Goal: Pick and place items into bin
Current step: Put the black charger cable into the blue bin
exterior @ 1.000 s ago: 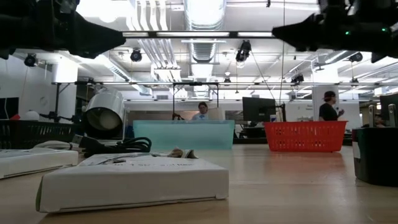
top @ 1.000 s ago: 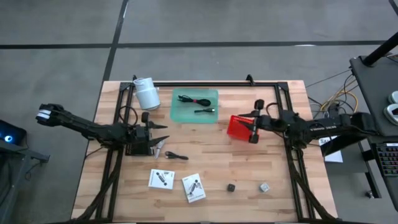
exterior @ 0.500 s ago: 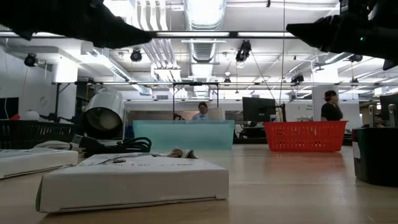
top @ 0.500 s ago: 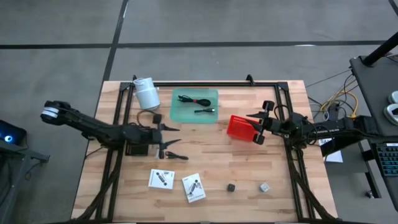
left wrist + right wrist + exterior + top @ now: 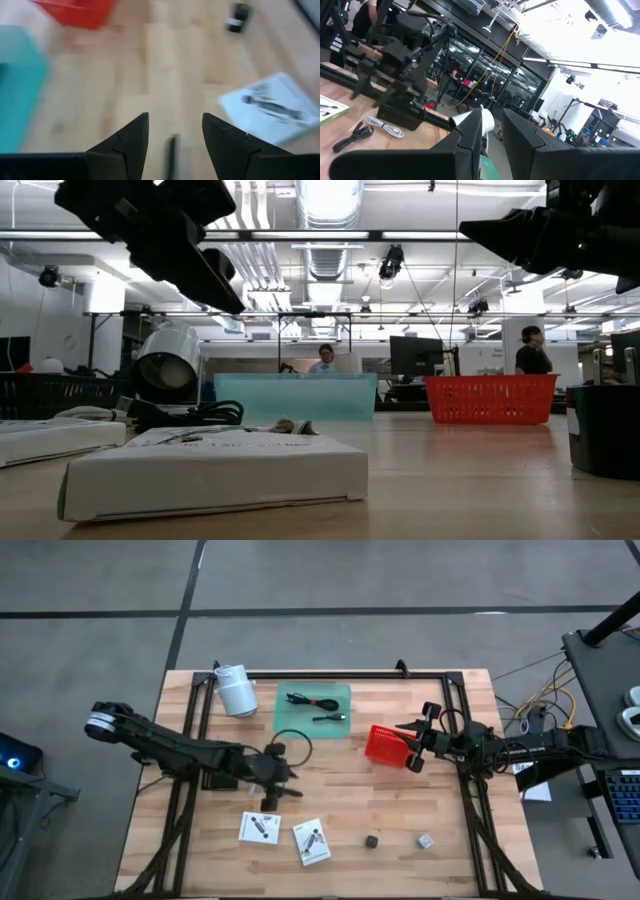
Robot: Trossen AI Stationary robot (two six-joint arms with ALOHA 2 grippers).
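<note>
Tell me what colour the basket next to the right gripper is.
Red. The basket shows best in the high view, just beside the right gripper.

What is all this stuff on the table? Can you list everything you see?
Green bin: one, translucent teal, far middle of the table, black cables inside.
Red basket: one, right of the bin.
White roll: one, far left corner.
Loose black cable: one, middle, by the left gripper.
White cards: two, near edge, left of middle.
Dark cube: one, near edge.
Pale cube: one, right of the dark one.
Left gripper: open, above the loose cable.
Right gripper: open, by the red basket.
</note>
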